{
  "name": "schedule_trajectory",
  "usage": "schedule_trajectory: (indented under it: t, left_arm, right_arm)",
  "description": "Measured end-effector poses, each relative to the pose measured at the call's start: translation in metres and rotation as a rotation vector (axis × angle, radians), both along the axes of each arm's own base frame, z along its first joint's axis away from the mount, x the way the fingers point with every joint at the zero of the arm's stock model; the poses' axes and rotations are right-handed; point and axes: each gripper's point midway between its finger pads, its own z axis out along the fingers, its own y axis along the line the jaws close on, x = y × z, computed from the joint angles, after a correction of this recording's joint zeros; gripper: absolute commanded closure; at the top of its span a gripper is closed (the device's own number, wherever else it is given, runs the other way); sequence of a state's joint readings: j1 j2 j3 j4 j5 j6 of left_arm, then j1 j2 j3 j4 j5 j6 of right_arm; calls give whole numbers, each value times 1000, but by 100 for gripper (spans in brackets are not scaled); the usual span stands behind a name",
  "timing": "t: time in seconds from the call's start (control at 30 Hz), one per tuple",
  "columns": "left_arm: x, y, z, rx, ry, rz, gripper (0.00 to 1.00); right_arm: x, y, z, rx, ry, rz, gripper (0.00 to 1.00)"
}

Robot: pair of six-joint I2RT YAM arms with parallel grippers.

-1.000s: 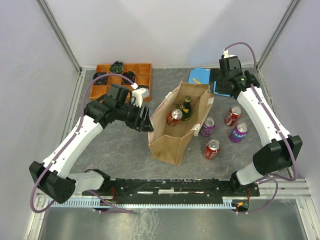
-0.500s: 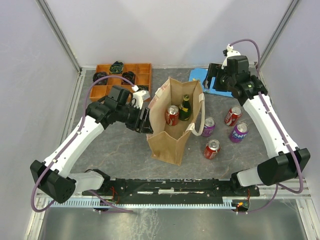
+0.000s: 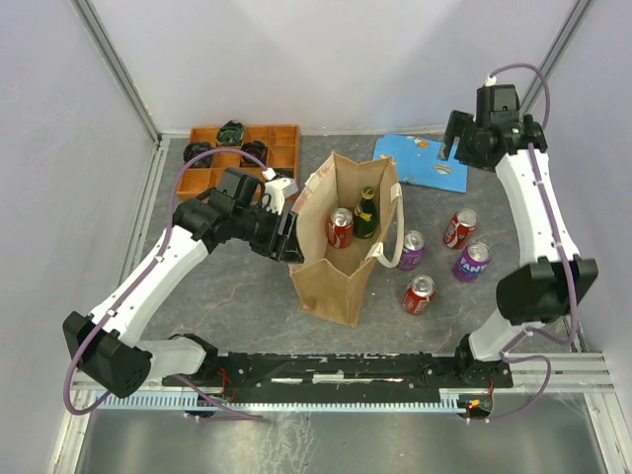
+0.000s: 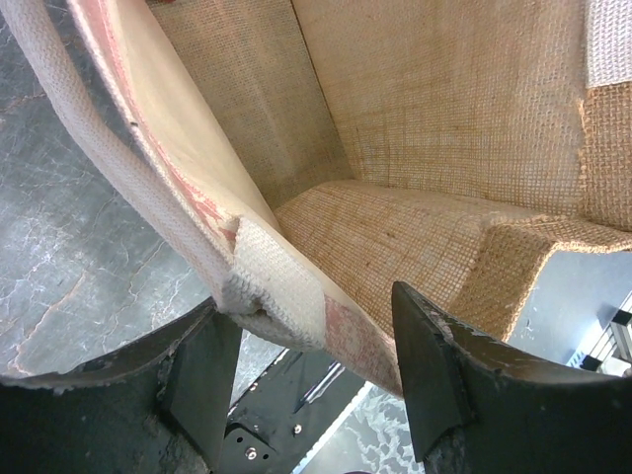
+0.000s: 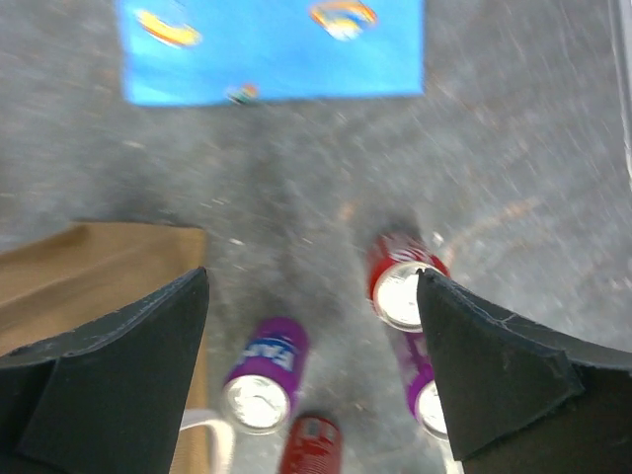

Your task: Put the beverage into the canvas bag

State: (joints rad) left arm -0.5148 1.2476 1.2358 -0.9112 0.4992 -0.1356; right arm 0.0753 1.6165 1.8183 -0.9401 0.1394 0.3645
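Canvas bag [image 3: 341, 259] holds a can [image 3: 340, 227] and bottle [image 3: 366, 213]; four cans [image 3: 420, 293] wait right. Left tool [image 4: 316, 326] pinches its rim; right tool [image 5: 311, 281] gapes, empty.

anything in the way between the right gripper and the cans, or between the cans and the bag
Nothing visible. The right gripper, jaws open, hangs over the table with the loose cans standing clear below. The canvas bag beside them is open-topped, its rim held by the left gripper; the red can and bottle inside leave room.

My right gripper [image 5: 311, 286] has risen off the blue card [image 3: 420, 163], baring it; left of the card, the canvas bag [image 3: 336, 276] stands straighter.
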Motion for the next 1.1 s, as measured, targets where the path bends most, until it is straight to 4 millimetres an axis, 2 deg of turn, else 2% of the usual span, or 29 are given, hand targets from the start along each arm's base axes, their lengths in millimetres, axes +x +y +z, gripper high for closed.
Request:
schedule_trajectory:
  t: [0.13, 0.27, 0.4, 0.67, 0.73, 0.87, 0.97, 1.0, 1.03, 1.07, 1.1]
  left_arm:
    - [0, 0, 0, 1, -1, 1, 32]
    - [0, 0, 0, 1, -1, 1, 32]
    - [0, 0, 0, 1, -1, 1, 32]
    - [0, 0, 0, 1, -2, 1, 32]
    - [0, 0, 0, 0, -2, 1, 32]
    - [0, 0, 0, 0, -2, 1, 32]
    - [0, 0, 0, 1, -2, 1, 32]
    - [0, 0, 0, 0, -2, 1, 32]
    - [1, 0, 0, 0, -2, 1, 32]
    - [0, 0, 0, 0, -2, 1, 32]
    - [0, 0, 0, 0, -2, 1, 32]
  right_arm:
    - [-9, -32, -68, -50, 254, -55, 3]
    - [-31, -44, -118, -68, 444, -58, 3]
    - [-50, -49, -147, -67, 557, -55, 2]
    - [-70, -57, -183, -60, 665, -70, 5]
    - [-74, -58, -190, -58, 685, -73, 9]
    - [-80, -58, -201, -48, 709, -71, 37]
    - [-80, -58, -200, -51, 708, -68, 69]
    - [-80, -59, -200, -49, 706, -74, 84]
    - [-80, -58, -200, -47, 704, -72, 93]
    - [-80, -58, -200, -47, 703, -70, 99]
    - [-80, -58, -199, -43, 704, -68, 100]
